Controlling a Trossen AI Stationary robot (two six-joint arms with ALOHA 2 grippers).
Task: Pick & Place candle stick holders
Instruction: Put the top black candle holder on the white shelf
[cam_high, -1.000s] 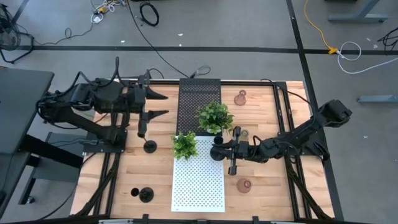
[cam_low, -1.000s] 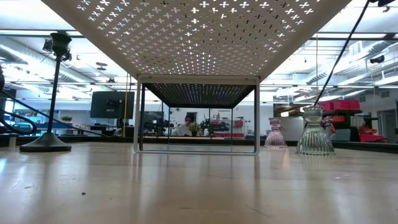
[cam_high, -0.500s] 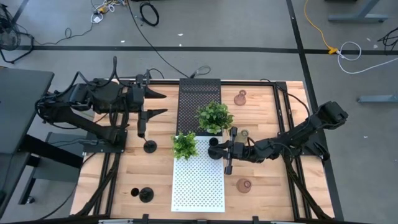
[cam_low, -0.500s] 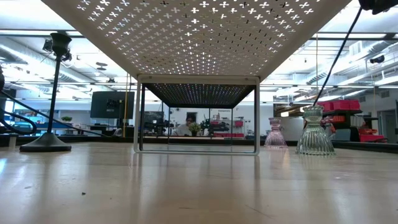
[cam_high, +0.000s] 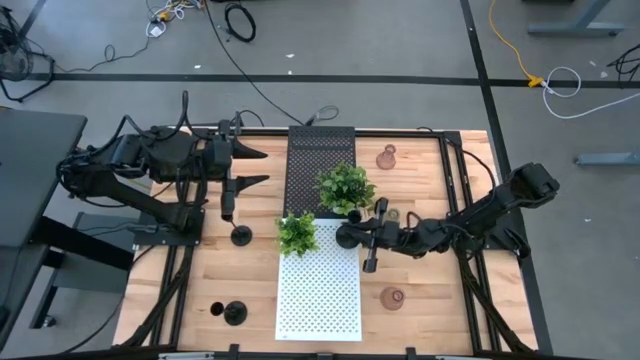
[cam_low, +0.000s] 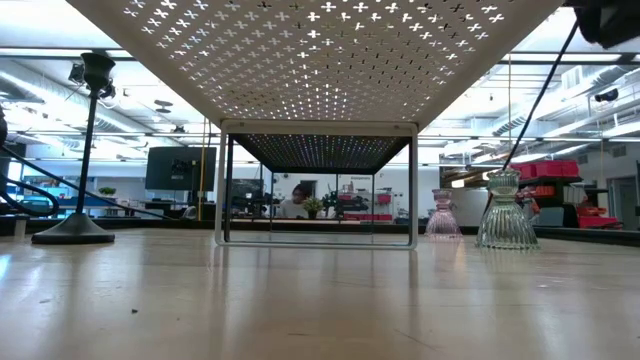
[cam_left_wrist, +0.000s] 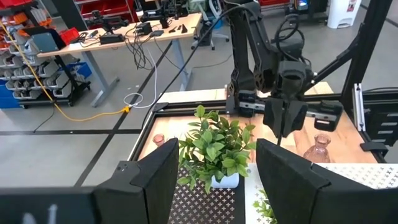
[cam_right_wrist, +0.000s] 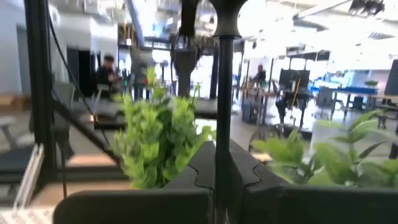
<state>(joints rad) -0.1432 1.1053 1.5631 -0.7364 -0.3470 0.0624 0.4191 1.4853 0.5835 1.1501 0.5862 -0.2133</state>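
Seen from above, the right gripper (cam_high: 347, 236) reaches over the edge of the white perforated metal shelf (cam_high: 318, 283), its fingers (cam_right_wrist: 205, 174) clenched on the thin stem of a matte black candle stick holder (cam_right_wrist: 219, 93); the wrist view shows that stem running up between the closed fingers to a cup cut off at the frame's edge, and the holder's base is hidden. The left gripper (cam_high: 258, 168) hangs by the dark perforated metal shelf (cam_high: 320, 155), fingers (cam_left_wrist: 155, 180) spread and empty. Two small green leafy potted plants, a larger (cam_high: 346, 188) and a smaller (cam_high: 297, 232), stand on the shelves. On the wooden table (cam_high: 180, 290) a second black holder (cam_high: 241, 235) stands near the white shelf and a third (cam_high: 234, 312) near the front-left corner. Pinkish glass holders stand at the back (cam_high: 387, 156) and front right (cam_high: 393, 298); a greenish one (cam_high: 393, 215) is partly hidden beside the right arm. From table height, only the clear ribbed glass holder (cam_low: 506, 212), a pink one (cam_low: 442, 216) and one black holder (cam_low: 80, 150) are distinguishable.
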